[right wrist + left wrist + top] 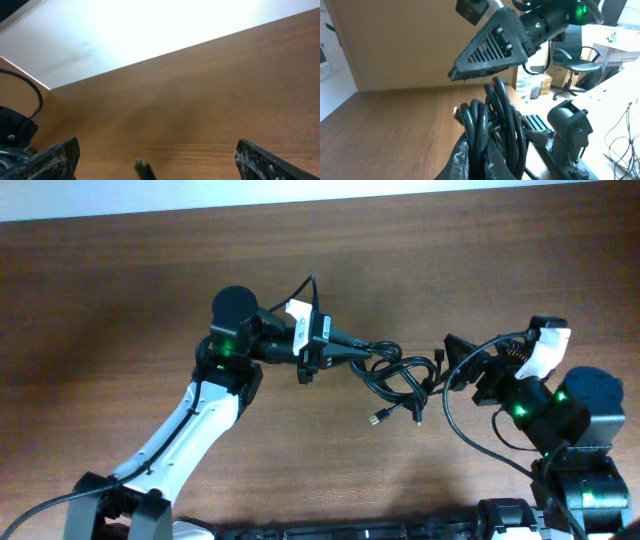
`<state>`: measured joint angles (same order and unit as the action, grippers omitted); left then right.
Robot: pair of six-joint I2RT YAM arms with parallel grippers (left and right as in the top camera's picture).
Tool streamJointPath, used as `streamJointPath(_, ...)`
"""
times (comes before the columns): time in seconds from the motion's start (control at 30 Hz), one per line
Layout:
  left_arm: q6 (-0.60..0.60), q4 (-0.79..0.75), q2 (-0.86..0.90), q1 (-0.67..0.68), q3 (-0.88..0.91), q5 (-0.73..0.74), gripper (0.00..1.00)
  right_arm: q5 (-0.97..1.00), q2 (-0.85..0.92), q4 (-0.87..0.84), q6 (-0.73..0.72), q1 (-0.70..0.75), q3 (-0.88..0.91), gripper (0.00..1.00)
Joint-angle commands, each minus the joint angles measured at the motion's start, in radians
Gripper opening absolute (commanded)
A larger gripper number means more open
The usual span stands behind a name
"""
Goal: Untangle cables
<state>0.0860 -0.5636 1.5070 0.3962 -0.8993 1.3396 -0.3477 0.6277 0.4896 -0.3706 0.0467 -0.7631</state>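
The cables [480,130] are bunching in one knotted tangle, clamped at one end in the left fingers [462,160], loops trailing out ahead of them over the table [120,300]. The right fingers [55,157] are hovering just beyond, spread wide, gripping nothing. Danger: grabbing the wrong loop and pulling would be cinching the knot tighter.

On 1 wooden table [120,280]: 1 knotted bundle of black cables [395,372], strands too tangled to number, with 3 small plug ends [377,418] showing along its near and right edges. 2 robot arms, left arm [190,425] and right arm [565,415], based at the table's near edge. 2 grippers, left gripper [366,350] and right gripper [455,363], 1 per arm.
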Motion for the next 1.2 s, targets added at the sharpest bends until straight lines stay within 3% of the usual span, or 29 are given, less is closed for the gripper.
streamJointPath(0.0,-0.002,-0.003,-0.026,-0.006,-0.006,0.020,0.00,0.015,-0.019,-0.006,-0.009,0.006,-0.028,1.00)
streamJointPath(0.13,-0.003,-0.003,-0.026,-0.006,-0.006,-0.037,0.00,-0.016,-0.019,-0.006,0.007,0.006,-0.028,0.99)
streamJointPath(0.3,-0.003,-0.013,-0.027,-0.006,-0.006,-0.065,0.00,-0.153,-0.019,-0.001,0.222,0.006,-0.028,0.99)
streamJointPath(0.5,-0.075,-0.083,-0.027,-0.006,-0.006,-0.064,0.00,-0.167,-0.018,0.032,0.271,0.006,-0.028,0.99)
streamJointPath(0.63,-0.075,-0.092,-0.027,-0.006,-0.006,-0.065,0.00,-0.267,-0.018,0.037,0.376,0.006,-0.028,0.99)
streamJointPath(1.17,-0.158,-0.173,-0.029,-0.006,-0.006,-0.061,0.00,-0.330,-0.016,0.053,0.442,0.006,-0.028,0.99)
